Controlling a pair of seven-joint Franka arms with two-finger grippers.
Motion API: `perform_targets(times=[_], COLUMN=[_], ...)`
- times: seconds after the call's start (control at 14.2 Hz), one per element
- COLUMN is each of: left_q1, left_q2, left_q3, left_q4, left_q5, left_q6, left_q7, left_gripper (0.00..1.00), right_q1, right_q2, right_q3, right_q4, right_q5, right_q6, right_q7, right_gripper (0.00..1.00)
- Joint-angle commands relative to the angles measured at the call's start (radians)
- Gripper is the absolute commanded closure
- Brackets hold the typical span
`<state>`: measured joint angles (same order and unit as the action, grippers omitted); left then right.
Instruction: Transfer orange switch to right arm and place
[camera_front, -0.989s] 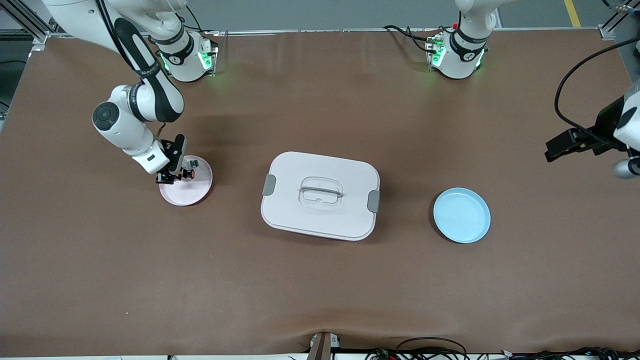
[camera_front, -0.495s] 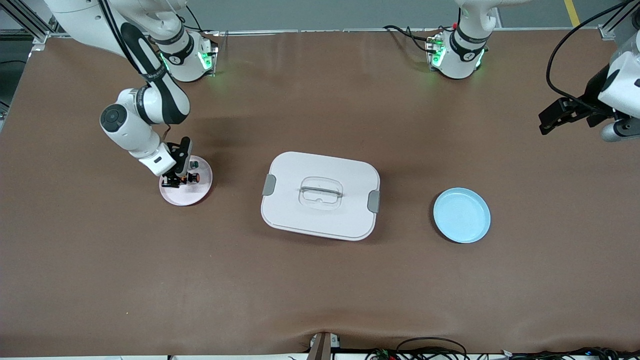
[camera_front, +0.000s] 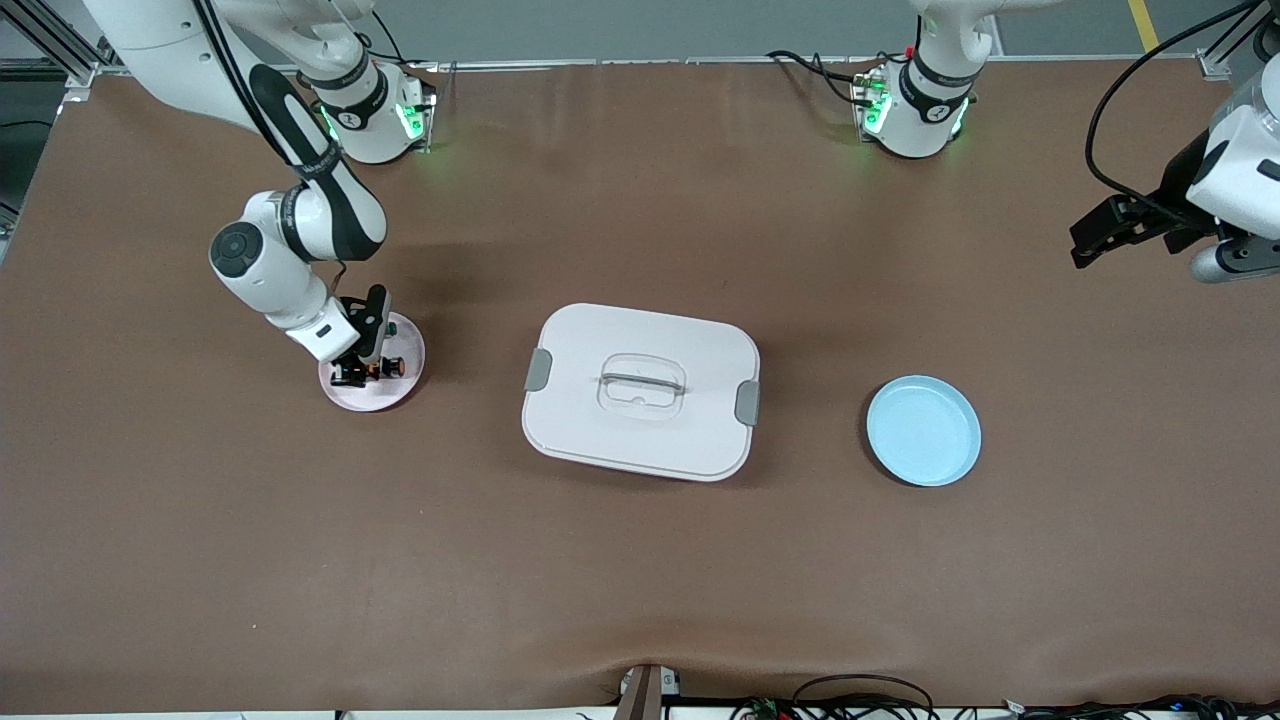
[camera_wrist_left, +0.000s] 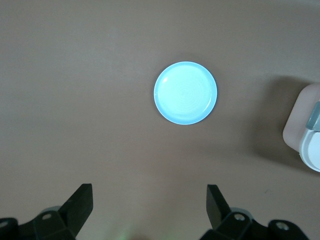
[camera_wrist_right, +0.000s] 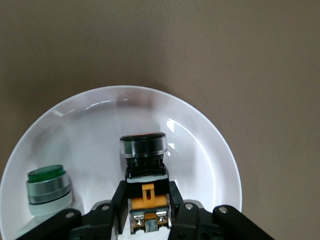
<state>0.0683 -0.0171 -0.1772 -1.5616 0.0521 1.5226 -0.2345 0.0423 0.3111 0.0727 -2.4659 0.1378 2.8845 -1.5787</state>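
Observation:
The orange switch (camera_front: 388, 367) has a black round cap and an orange body. My right gripper (camera_front: 352, 375) is shut on it, low over the pink plate (camera_front: 398, 392) toward the right arm's end of the table. In the right wrist view the switch (camera_wrist_right: 145, 150) sits between the fingers of my right gripper (camera_wrist_right: 146, 200), over the plate (camera_wrist_right: 205, 150). I cannot tell if the switch touches the plate. My left gripper (camera_front: 1088, 238) is open and empty, up in the air at the left arm's end of the table. It also shows in the left wrist view (camera_wrist_left: 150, 202).
A small part with a green cap (camera_wrist_right: 47, 187) stands on the pink plate beside the switch. A white lidded box (camera_front: 640, 390) sits mid-table. A light blue plate (camera_front: 923, 431) lies toward the left arm's end and shows in the left wrist view (camera_wrist_left: 185, 93).
My right gripper has carried the switch a little across the pink plate, lower in the front view. My left arm has drawn back toward its end of the table.

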Motion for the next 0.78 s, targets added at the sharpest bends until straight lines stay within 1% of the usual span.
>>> perform_targets(times=[0.0,0.14,0.21,0.42,0.49,0.57,0.71], left_q1=[-0.007,-0.007,-0.005,-0.008,-0.007,-0.007,-0.004], left_q2=[-0.024,-0.026,-0.026,-0.023,-0.021,-0.021,-0.026], left_q3=[0.013,0.013,0.013,0.013,0.011,0.013,0.013], left_q4=[-0.021,-0.023,-0.023,-0.021,-0.021,-0.021,-0.021], left_q5=[-0.017,-0.017,-0.017,-0.018,-0.018,-0.017,-0.017], left_q6=[0.011,0.01,0.008,0.01,0.01,0.011,0.01], left_q7=[0.02,0.02,0.02,0.02,0.02,0.02,0.03], left_gripper=[0.0,0.0,0.0,0.0,0.0,0.0,0.0], right_q1=[0.002,-0.001,-0.002,-0.002,-0.002,-0.004,-0.007], right_q2=[0.022,0.025,0.031,0.029,0.029,0.025,0.01], right_q3=[0.001,0.001,0.001,0.001,0.001,0.001,-0.001], right_q4=[0.016,0.027,0.041,0.056,0.074,0.097,0.168], right_q5=[0.016,0.017,0.017,0.019,0.019,0.019,0.019], right_q6=[0.013,0.013,0.007,-0.011,-0.042,-0.092,-0.241], right_q7=[-0.027,-0.018,-0.015,-0.015,-0.015,-0.015,-0.015], right_gripper=[1.0,1.0,0.01,0.0,0.0,0.0,0.0])
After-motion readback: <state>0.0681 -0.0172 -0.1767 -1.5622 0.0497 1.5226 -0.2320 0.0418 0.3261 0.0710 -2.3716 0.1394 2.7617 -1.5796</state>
